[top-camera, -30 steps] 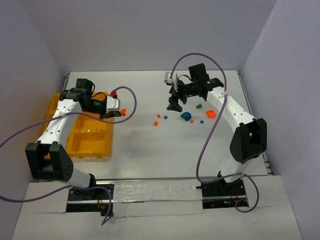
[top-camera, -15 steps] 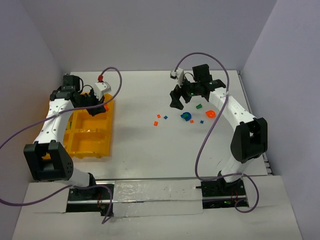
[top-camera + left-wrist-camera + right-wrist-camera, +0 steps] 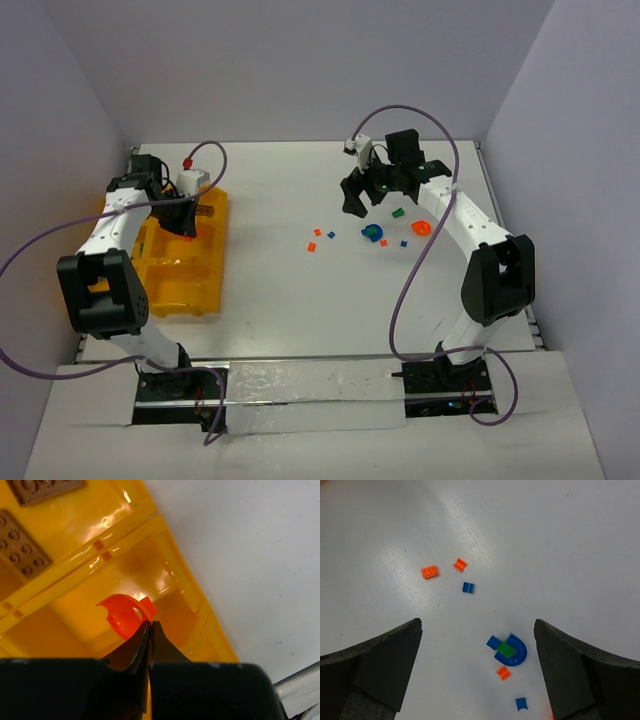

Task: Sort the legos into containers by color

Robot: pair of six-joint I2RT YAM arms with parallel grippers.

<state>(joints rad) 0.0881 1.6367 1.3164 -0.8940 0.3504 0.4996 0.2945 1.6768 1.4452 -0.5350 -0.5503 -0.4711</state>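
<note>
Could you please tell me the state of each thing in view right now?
left end effector, shut on the orange curved piece, over a tray bin
right end effector, open, empty, above loose legos
tray, upright, brown plates lying inside
blue arch, lying flat, green brick touching it

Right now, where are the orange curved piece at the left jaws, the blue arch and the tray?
orange curved piece [image 3: 121, 616]: left wrist view, its rounded face.
blue arch [image 3: 522, 651]: right wrist view, the bend of the arch.
tray [image 3: 186, 286]: top view, floor of a near bin.
</note>
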